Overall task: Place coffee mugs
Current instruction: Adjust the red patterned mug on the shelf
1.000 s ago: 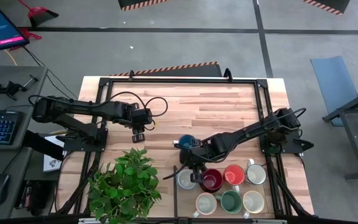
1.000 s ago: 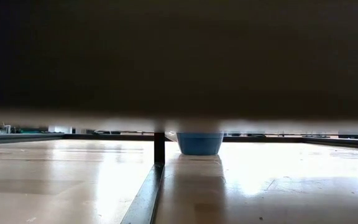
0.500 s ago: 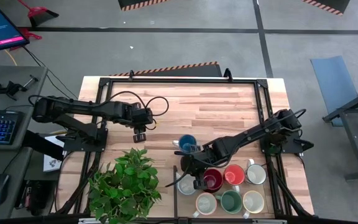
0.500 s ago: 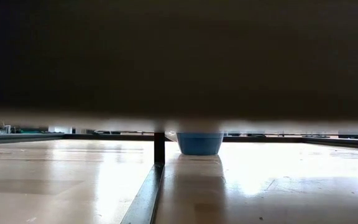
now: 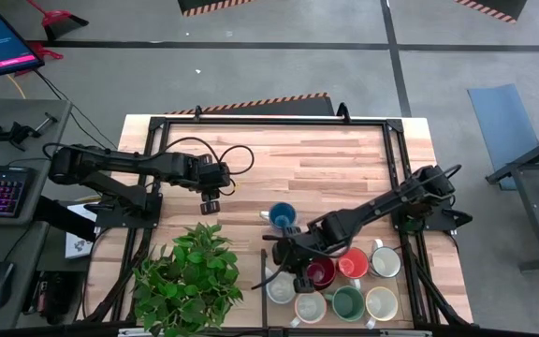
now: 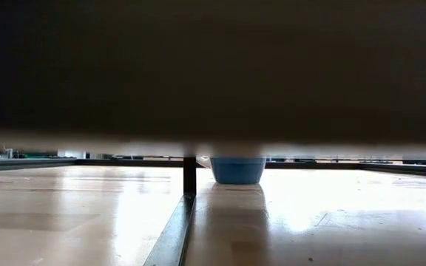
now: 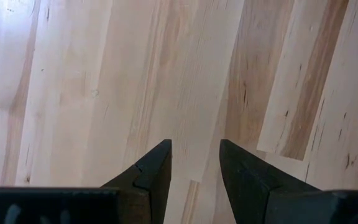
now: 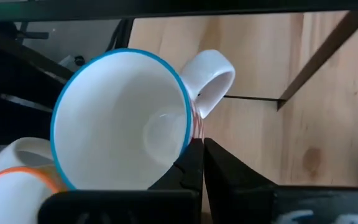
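while you look down from the high view, here is how your table (image 5: 344,164) lies:

right gripper: your right gripper (image 5: 282,263) sits low over the front of the table, at the left end of the mug cluster. in the right wrist view its fingers (image 8: 194,163) are pinched together on the rim of a white mug with a blue rim (image 8: 122,121), which is tilted with its mouth toward the camera and its handle pointing away.

left gripper: your left gripper (image 5: 210,202) hangs over bare wood on the left side of the table, well apart from the mugs. in the left wrist view (image 7: 194,163) its fingers stand apart with nothing between them.

blue mug: the blue mug (image 5: 282,215) stands alone, upright, just behind the cluster; the low view shows its base (image 6: 238,170) on the wood.

mug cluster: dark red mug (image 5: 319,272), orange mug (image 5: 351,263) and a white mug (image 5: 386,262) in one row; a cream mug (image 5: 309,306), green mug (image 5: 348,302) and another cream mug (image 5: 381,302) in front of them.

plant: the potted plant (image 5: 188,278) stands at the front left, near the held mug.

writing: you can read no brand or label on any mug.
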Motion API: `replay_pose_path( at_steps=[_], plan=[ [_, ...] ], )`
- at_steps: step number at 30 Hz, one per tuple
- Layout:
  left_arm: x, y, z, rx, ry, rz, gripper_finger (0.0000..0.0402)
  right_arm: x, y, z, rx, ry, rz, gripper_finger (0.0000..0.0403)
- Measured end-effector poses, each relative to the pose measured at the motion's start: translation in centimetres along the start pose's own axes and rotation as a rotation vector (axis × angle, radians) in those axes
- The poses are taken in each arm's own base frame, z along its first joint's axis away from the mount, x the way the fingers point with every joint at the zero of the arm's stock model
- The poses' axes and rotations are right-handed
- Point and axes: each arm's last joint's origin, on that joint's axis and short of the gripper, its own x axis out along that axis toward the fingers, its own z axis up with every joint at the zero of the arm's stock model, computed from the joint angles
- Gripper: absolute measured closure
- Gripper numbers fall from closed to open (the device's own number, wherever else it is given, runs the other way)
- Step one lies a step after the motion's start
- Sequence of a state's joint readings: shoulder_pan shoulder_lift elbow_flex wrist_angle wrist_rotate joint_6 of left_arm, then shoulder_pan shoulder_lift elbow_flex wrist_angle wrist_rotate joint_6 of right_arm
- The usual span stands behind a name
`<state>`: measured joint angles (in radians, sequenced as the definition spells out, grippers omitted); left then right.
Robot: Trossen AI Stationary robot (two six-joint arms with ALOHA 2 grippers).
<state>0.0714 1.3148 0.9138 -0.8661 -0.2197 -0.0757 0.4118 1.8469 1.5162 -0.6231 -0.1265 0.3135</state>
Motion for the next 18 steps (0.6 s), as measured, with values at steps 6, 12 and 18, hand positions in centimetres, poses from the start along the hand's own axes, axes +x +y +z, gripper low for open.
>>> replay_pose_path(
  at_steps=[6, 12, 18],
  plan=[
    [0.0, 0.0, 0.0, 0.001, 0.000, 0.000, 0.0277, 0.1, 0.8, -0.3, -0.017, 0.008, 0.022, 0.0402],
    [0.0, 0.0, 0.0, 0.001, 0.000, 0.000, 0.0277, 0.2, 1.6, -0.4, -0.014, 0.006, 0.058, 0.0402],
    [0.0, 0.0, 0.0, 0.000, 0.000, 0.000, 0.0277, 0.2, 1.4, -0.4, -0.003, -0.005, -0.001, 0.0402]
  ],
)
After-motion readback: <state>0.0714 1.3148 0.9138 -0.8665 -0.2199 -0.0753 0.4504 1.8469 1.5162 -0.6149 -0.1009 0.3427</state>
